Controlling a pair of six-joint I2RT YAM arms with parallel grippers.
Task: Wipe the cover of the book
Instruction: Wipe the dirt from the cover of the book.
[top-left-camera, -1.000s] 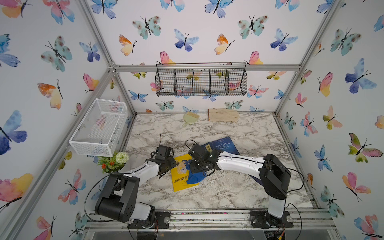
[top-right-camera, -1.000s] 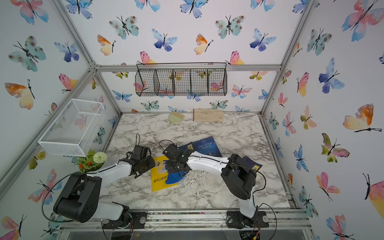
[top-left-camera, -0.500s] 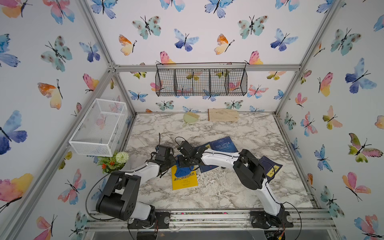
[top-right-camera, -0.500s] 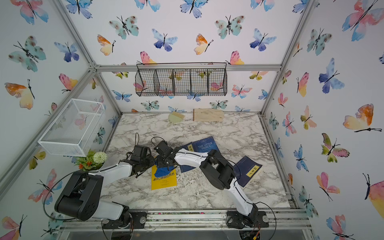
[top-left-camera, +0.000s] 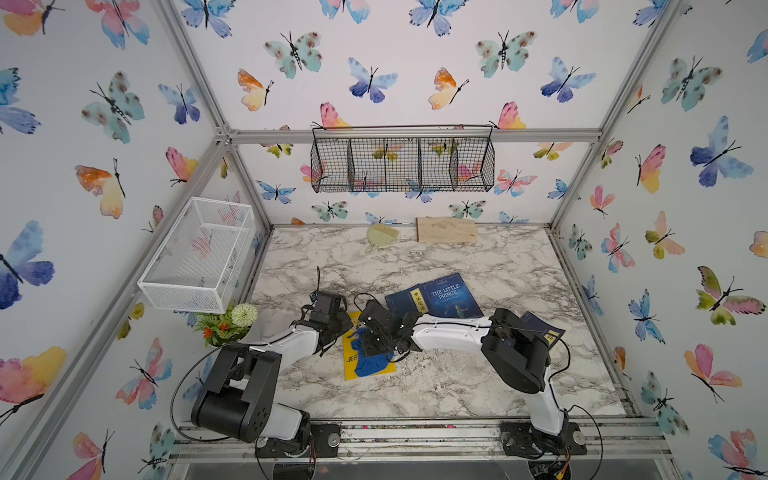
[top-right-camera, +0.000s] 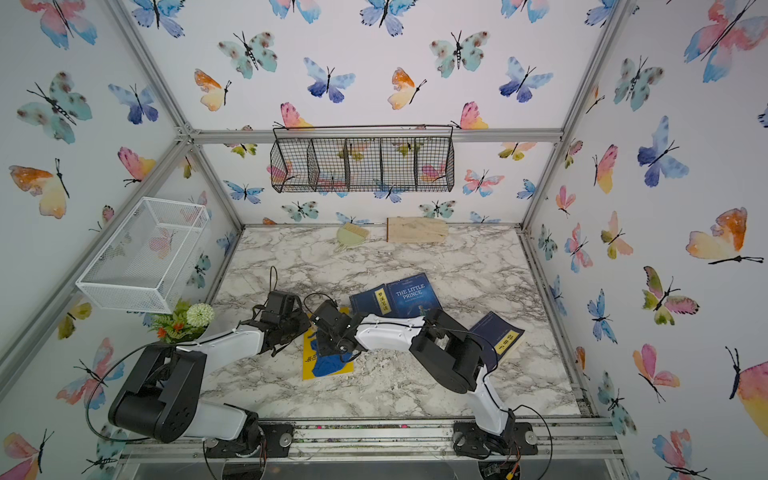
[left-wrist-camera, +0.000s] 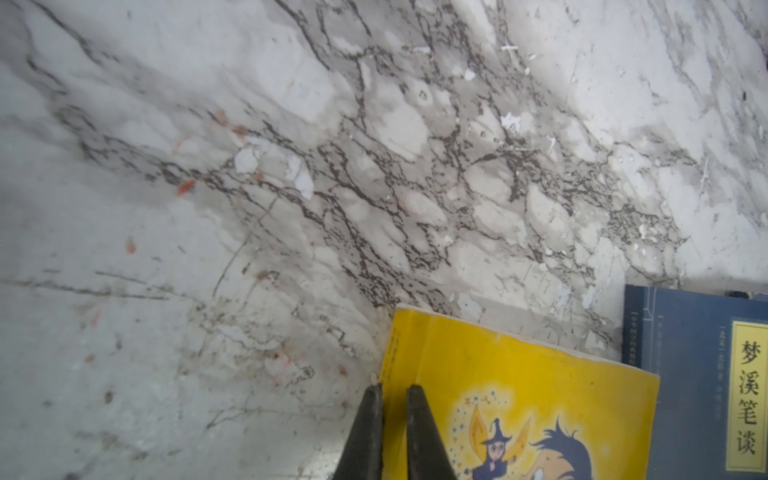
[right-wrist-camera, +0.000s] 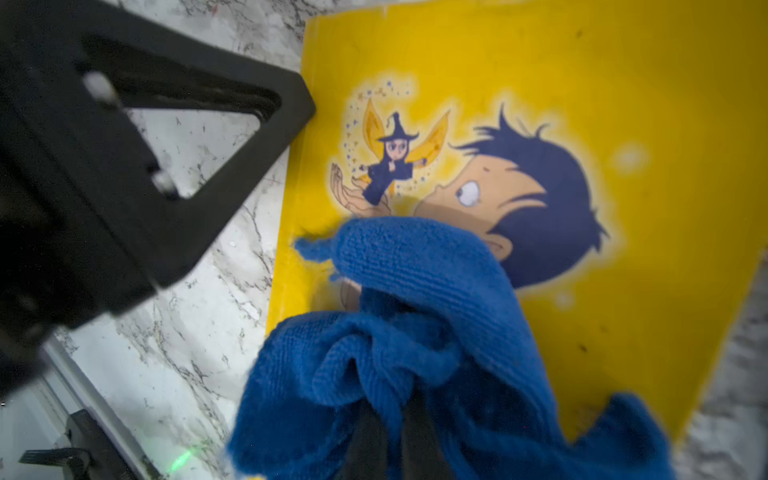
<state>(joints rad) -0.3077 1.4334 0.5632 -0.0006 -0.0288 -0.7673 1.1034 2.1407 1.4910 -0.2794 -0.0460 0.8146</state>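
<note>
Because the nubby blue cloth (right-wrist-camera: 419, 282) bunches around my right pincer (right-wrist-camera: 392, 415), clenched on it, I lose its tips; my left pincer (left-wrist-camera: 395, 388), slightly open and empty, straddles the edge of the glossy yellow paperback (left-wrist-camera: 519, 395).

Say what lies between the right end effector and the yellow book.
A blue cloth, gripped by the right end effector, on the book; right wrist view.

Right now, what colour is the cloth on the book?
The cloth is blue, clearest in the right wrist view.

Yellow book (right-wrist-camera: 623, 104) flat; blue cloth (right-wrist-camera: 415, 270) bunched atop.
</note>
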